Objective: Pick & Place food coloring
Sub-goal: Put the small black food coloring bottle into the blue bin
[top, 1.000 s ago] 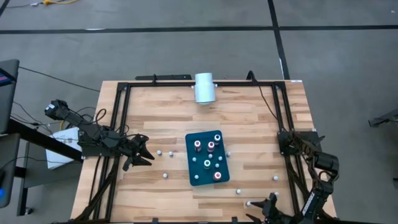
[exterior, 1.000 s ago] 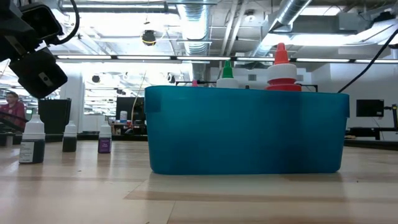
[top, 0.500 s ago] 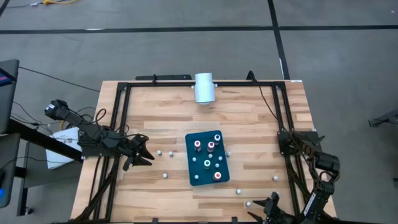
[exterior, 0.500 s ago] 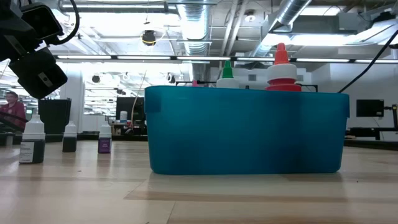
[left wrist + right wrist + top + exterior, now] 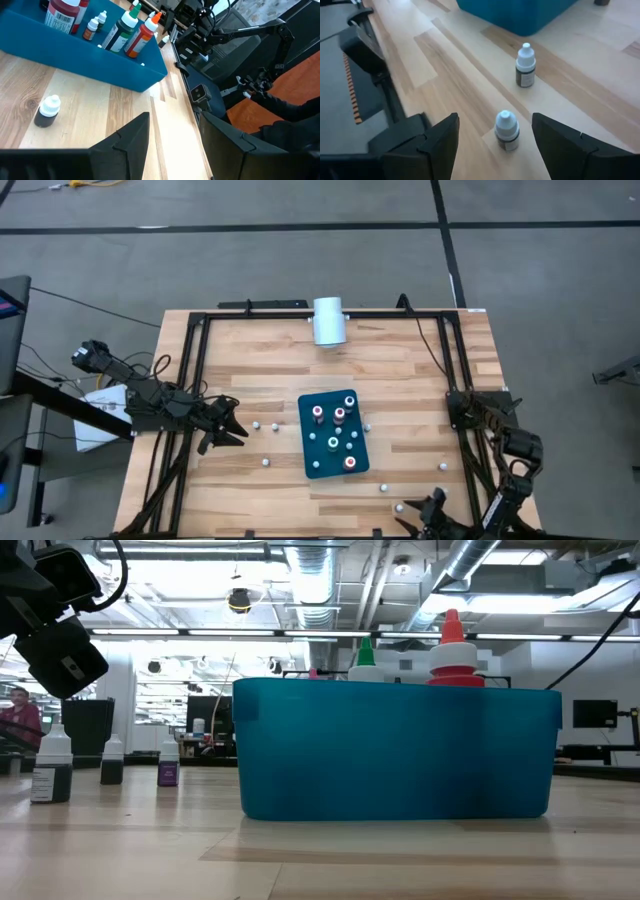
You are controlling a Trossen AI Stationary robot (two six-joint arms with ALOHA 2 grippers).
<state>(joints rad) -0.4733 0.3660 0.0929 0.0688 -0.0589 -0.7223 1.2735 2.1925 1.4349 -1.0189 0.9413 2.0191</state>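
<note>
My right end effector, fingers spread wide and empty, hovers with a loose food coloring bottle between them on the counter; next it must drop and close. Beyond sit a second bottle, the teal tray, and my idle, half-open left end effector.

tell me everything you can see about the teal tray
The teal tray is a rectangular, straight-walled bin that looks like matte plastic, resting flat near the middle of the wooden table, turned slightly askew. It holds several upright food coloring bottles with red, green and white tops; in the low view a red tip and a green tip rise above its rim. More small bottles stand loose on the table around it. Neither end effector touches it.
</note>
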